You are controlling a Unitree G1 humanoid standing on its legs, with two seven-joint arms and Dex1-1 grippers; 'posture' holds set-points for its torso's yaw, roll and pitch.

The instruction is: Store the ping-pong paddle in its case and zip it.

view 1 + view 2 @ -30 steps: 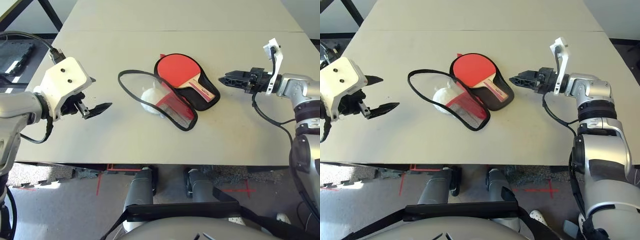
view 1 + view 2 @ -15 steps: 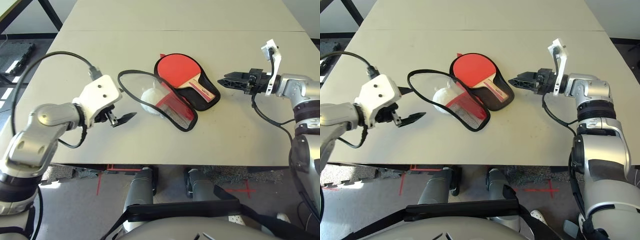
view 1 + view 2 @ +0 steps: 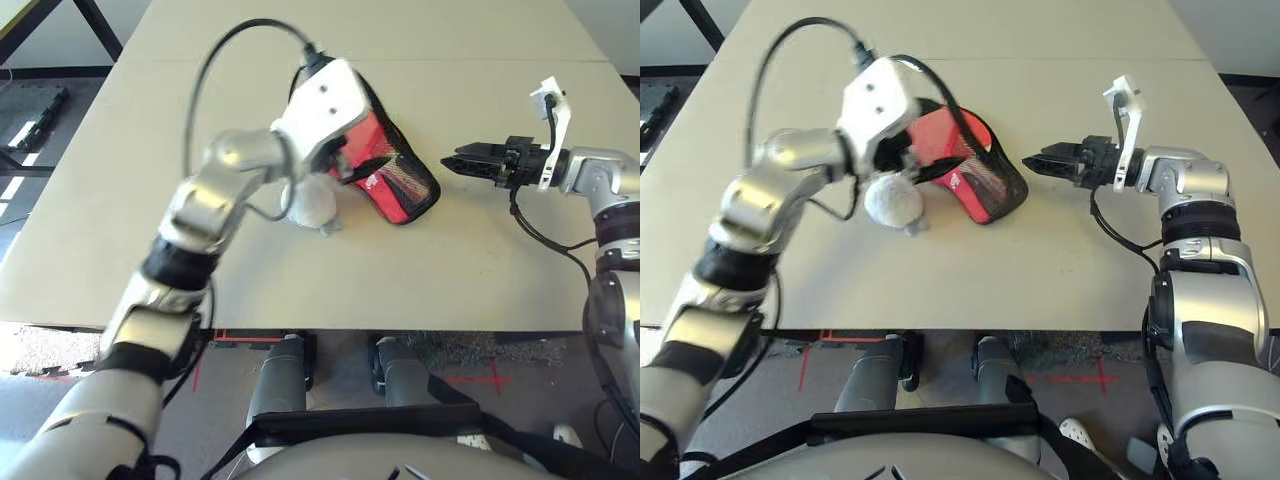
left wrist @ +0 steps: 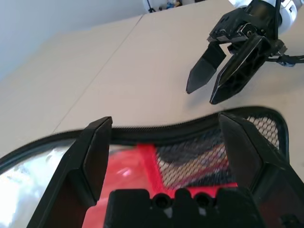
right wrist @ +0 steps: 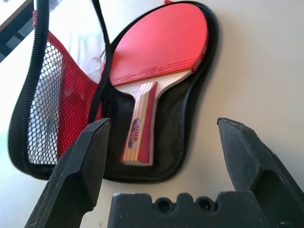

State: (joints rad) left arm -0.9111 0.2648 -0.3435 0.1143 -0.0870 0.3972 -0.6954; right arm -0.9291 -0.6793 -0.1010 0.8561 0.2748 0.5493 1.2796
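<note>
1. The case (image 5: 190, 118) lies open near the middle of the table (image 3: 480, 270), its black-lined lower half flat and its lid flap (image 5: 57, 109), with the mesh pocket, standing up over it. The left gripper (image 4: 166, 156) hangs right at the flap's zipper edge, fingers spread wide; whether a fingertip actually touches the fabric cannot be told.
2. The ping-pong paddle (image 5: 159, 47) rests inside the lower half, red face up, its long axis running from the round blade down the striped wooden handle (image 5: 140, 121), whose butt points toward the right gripper (image 3: 462, 160).
3. The right gripper hovers just beside the case's narrow end, fingers apart and holding nothing. The left arm is nearer the flap, so folding it shut probably falls to it.
4. A soft white-grey lump (image 3: 312, 205) sits beside the case, under the left forearm.
</note>
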